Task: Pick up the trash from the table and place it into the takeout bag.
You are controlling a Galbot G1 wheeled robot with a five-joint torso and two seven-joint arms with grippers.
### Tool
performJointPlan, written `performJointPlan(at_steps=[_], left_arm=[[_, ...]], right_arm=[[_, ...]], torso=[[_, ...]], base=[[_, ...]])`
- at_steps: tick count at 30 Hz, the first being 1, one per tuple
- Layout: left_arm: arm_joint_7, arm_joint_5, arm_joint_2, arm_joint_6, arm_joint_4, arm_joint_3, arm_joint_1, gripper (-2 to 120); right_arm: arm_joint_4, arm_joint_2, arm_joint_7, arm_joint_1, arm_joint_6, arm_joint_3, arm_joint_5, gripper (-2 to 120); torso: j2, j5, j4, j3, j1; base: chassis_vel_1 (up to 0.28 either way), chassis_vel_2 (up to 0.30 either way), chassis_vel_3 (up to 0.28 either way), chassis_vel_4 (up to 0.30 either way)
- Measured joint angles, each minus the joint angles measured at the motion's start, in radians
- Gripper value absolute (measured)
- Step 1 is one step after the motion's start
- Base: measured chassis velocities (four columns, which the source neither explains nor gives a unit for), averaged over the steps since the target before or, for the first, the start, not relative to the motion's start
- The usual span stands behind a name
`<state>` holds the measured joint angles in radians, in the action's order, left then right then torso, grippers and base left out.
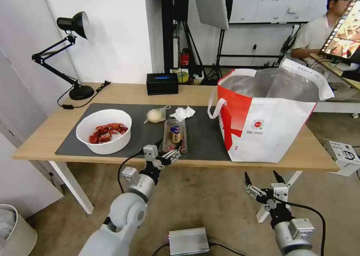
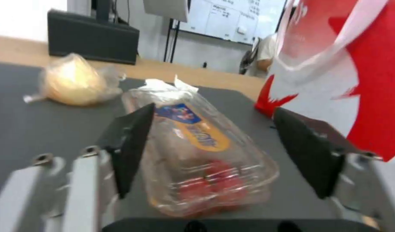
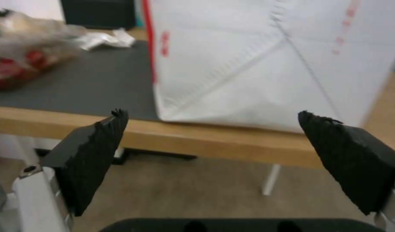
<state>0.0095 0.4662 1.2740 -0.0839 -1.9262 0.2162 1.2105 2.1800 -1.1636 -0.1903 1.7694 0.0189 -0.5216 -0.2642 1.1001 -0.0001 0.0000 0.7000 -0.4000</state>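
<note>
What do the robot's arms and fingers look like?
Both arms are smooth, rounded and silver-grey. The left gripper and the right gripper have silvery metal frames and pointed black triangular fingers with ridged faces. A black cable loops along each wrist.

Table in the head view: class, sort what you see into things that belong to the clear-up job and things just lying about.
Belong to the job:
white bowl of red shells
clamshell box
crumpled tissue
knotted clear bag
takeout bag
left tool, open at the clamshell box

Just lying about:
black desk lamp
black box
</note>
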Motion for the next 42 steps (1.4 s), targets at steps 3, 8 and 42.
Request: performJointPlan(at_steps=[3, 8, 42], left_arm=[[0.02, -0.052, -0.017, 0.014, 0.012, 0.003, 0.0, 57], [0.038, -0.109, -0.032, 0.033, 0.022, 0.003, -0.006, 41], [0.137, -0.433, -0.158, 0.164, 0.136, -0.069, -0.127, 0]], right_arm=[[0.01, 0.008, 0.016, -0.019, 0.001, 0.022, -0.013, 100], [0.02, 0.009, 0.021, -0.05, -0.008, 0.051, -0.033, 100], [-0.037, 0.031, -0.094, -0.406, -0.183, 0.28, -0.455, 100]], torso=[[0.0, 0.0, 0.0, 0.0, 0.0], [0.0, -0.0001, 0.0, 0.0, 0.0], [0.0, 0.0001, -0.0001, 0.0, 0.0]], base=[[0.0, 0.0, 0.0, 0.0], [0.0, 0.0, 0.0, 0.0], [0.0, 0.0, 0.0, 0.0]])
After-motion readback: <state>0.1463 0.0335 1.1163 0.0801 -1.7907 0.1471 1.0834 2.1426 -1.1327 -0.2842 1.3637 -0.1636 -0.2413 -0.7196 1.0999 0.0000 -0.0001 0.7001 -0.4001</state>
